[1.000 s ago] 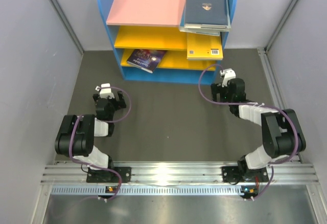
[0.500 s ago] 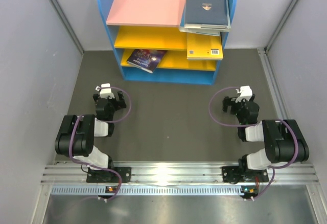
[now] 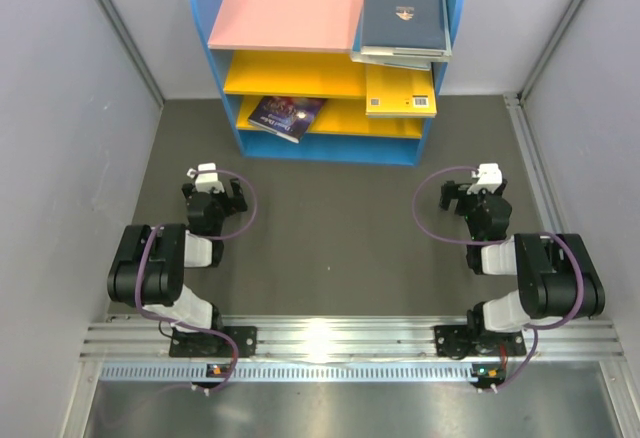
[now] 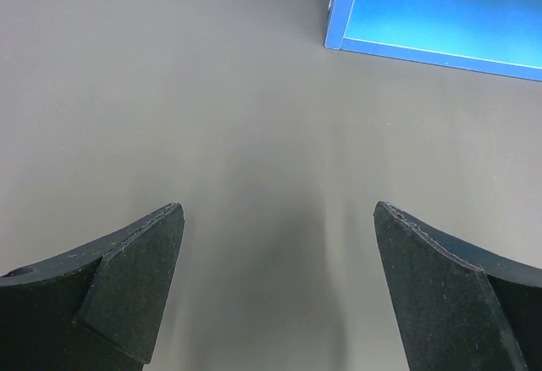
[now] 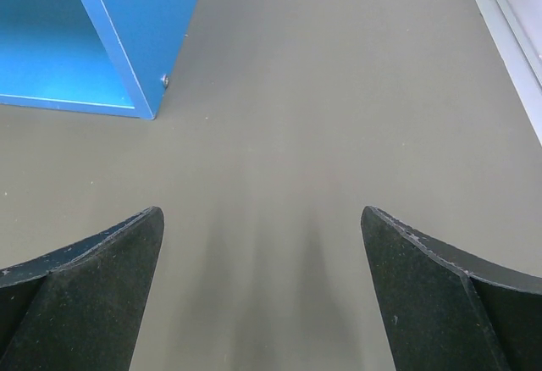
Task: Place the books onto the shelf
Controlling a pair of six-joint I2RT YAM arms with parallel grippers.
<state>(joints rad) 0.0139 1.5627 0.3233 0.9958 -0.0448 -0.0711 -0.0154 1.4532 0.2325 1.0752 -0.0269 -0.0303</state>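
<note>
The shelf (image 3: 206, 28) stands at the back of the table, with blue sides, a pink top board and yellow boards. A dark navy book (image 3: 403, 13) lies on pale books at the top right. Below it a yellow-orange book (image 3: 400, 91) rests on a yellow board. A purple galaxy book (image 3: 287, 116) lies on the lower board at the left. My left gripper (image 3: 208, 186) (image 4: 278, 210) is open over bare mat, the shelf's blue base (image 4: 423, 7) ahead to its right. My right gripper (image 3: 480, 190) (image 5: 261, 213) is open and holds nothing, the shelf's corner (image 5: 144, 24) ahead to its left.
Grey walls close in the table on the left, right and back. A metal strip (image 5: 508, 24) runs along the right edge of the dark mat. An aluminium rail (image 3: 330, 338) carries both arm bases at the near edge.
The right arm has drawn back from the shelf's right front corner and folded toward its base. The left arm and the books have not moved.
</note>
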